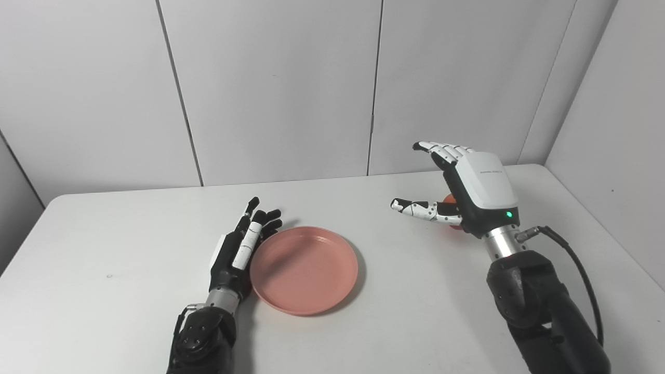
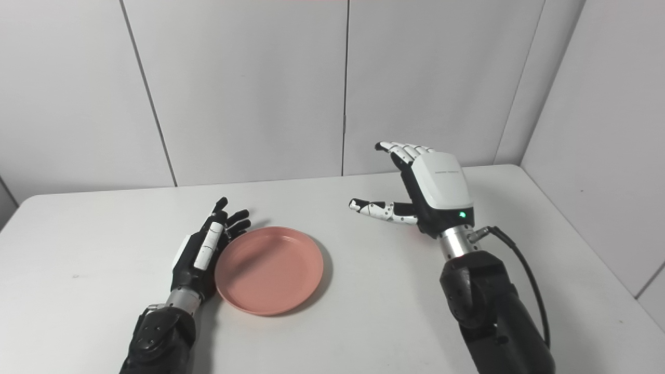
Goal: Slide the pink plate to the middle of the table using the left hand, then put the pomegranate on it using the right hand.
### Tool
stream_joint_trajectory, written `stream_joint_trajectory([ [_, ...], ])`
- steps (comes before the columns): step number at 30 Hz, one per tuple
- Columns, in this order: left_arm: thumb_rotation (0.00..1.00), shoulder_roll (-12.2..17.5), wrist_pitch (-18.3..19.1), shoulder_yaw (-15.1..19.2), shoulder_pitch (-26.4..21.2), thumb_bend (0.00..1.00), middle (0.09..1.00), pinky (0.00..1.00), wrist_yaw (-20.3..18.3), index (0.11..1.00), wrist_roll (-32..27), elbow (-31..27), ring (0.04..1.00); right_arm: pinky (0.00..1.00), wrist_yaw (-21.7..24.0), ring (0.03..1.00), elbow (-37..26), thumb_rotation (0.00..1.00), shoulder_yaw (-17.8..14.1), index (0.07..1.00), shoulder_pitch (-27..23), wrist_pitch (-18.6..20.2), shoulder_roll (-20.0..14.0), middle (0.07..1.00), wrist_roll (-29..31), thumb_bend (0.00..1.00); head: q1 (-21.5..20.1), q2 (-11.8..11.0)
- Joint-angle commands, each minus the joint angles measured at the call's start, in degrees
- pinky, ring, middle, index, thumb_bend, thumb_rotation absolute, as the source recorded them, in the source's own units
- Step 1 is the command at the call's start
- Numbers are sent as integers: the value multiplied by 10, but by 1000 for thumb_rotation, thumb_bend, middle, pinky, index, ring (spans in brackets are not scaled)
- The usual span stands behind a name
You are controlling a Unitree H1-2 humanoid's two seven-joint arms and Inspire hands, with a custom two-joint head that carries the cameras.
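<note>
On the left, the left hand (image 1: 241,249) lies flat against the left rim of the pink plate (image 1: 305,270), its fingers (image 1: 266,217) straight and spread, holding nothing. The plate rests on the counter (image 1: 104,270) a little left of the middle, so any further slide runs rightward. To the right, the right hand (image 1: 467,195) hovers with fingers and thumb wide apart and empty. The pomegranate (image 1: 451,199) shows only as a reddish sliver behind that palm, on the far-right side; the right hand is clearly the nearer one.
</note>
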Motion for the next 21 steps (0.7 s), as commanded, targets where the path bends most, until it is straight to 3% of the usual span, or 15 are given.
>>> stream_joint_trajectory([
  [1, 738, -6, 23, -2, 17, 859, 808, 861, 2, 964, 0, 17, 818, 786, 2, 785, 5, 880, -1, 769, -39, 3, -22, 789, -7, 835, 0, 0],
  [8, 740, -9, 21, 0, 17, 866, 808, 869, 2, 970, -2, 18, 820, 778, -6, 771, 66, 856, 6, 741, -69, 7, -41, 768, -16, 824, 3, 0],
  [21, 741, -12, 26, -3, 22, 867, 806, 862, 5, 981, 1, 8, 819, 738, -23, 746, 192, 785, 17, 707, -110, 11, -46, 743, -3, 821, 8, 2],
])
